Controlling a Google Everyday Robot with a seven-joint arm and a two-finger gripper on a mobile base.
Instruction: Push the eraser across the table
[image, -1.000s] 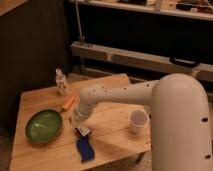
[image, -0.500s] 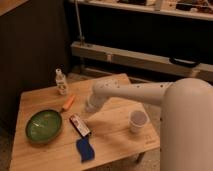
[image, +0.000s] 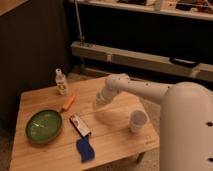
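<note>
The eraser (image: 80, 125), a slim bar with a black base, whitish top and reddish edge, lies uncovered on the light wooden table (image: 115, 137), between the green frying pan and the middle. The blue sponge-like block (image: 85, 149) lies just in front of it. My gripper (image: 99, 102) sits at the end of the white arm, raised above the table to the right of and behind the eraser, apart from it.
A green frying pan lies at the left. The pan's orange handle lies behind the eraser. A small bottle (image: 61, 82) stands at the back left. A white cup (image: 137, 121) stands at the right. The table's front edge is near the blue block.
The arm has pulled back to the right, away from the eraser. The eraser, first partly hidden by the gripper, now lies in full view.
</note>
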